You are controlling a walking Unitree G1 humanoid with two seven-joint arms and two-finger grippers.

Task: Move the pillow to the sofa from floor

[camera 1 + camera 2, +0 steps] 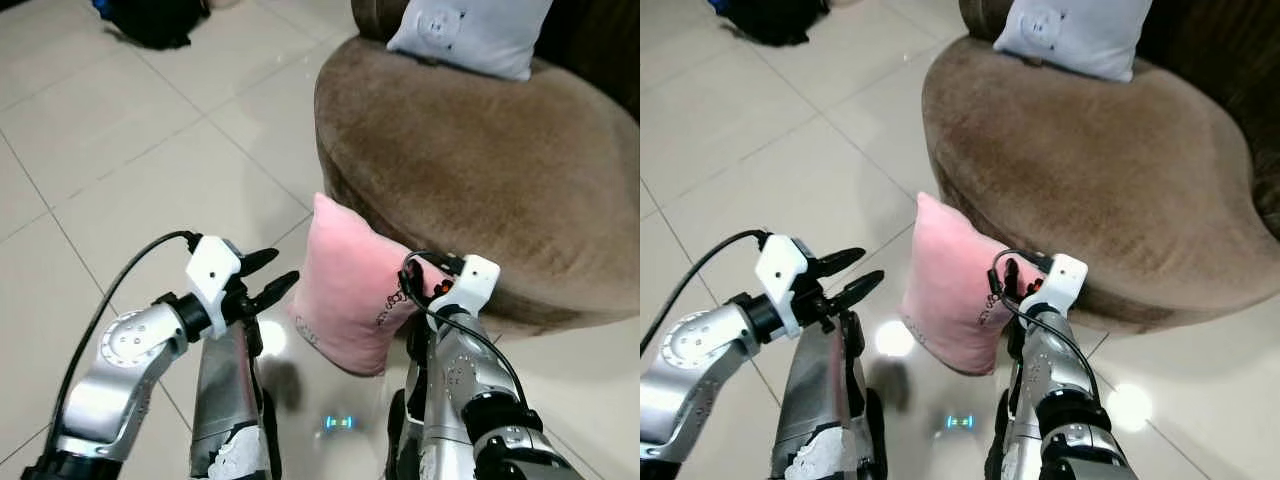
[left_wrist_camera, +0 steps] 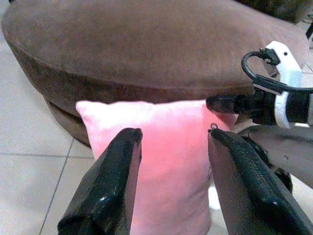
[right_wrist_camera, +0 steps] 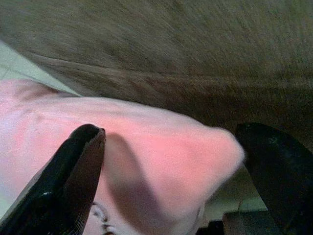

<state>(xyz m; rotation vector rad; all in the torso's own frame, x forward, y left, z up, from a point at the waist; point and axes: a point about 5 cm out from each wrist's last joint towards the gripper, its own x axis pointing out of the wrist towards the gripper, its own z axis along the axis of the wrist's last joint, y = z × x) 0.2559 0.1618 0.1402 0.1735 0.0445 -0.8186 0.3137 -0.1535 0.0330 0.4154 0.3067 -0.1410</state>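
Note:
A pink pillow (image 1: pixel 350 290) stands on edge on the tiled floor and leans against the front of the brown sofa (image 1: pixel 480 150). My left gripper (image 1: pixel 283 268) is open just left of the pillow, its fingers pointing at the pillow's face (image 2: pixel 161 156) without touching it. My right gripper (image 3: pixel 171 132) is open at the pillow's upper right corner (image 3: pixel 215 147). One of its fingers (image 3: pixel 73 176) lies against the pink fabric and the other stands past the corner, beside the sofa. In the eye views those fingers are mostly hidden behind the white wrist block (image 1: pixel 475 280).
A white pillow (image 1: pixel 470 35) with a bear face rests on the sofa seat at the back. A black bag (image 1: pixel 150 20) lies on the floor far to the left. Open tile stretches to the left. My own legs (image 1: pixel 225 410) are below the arms.

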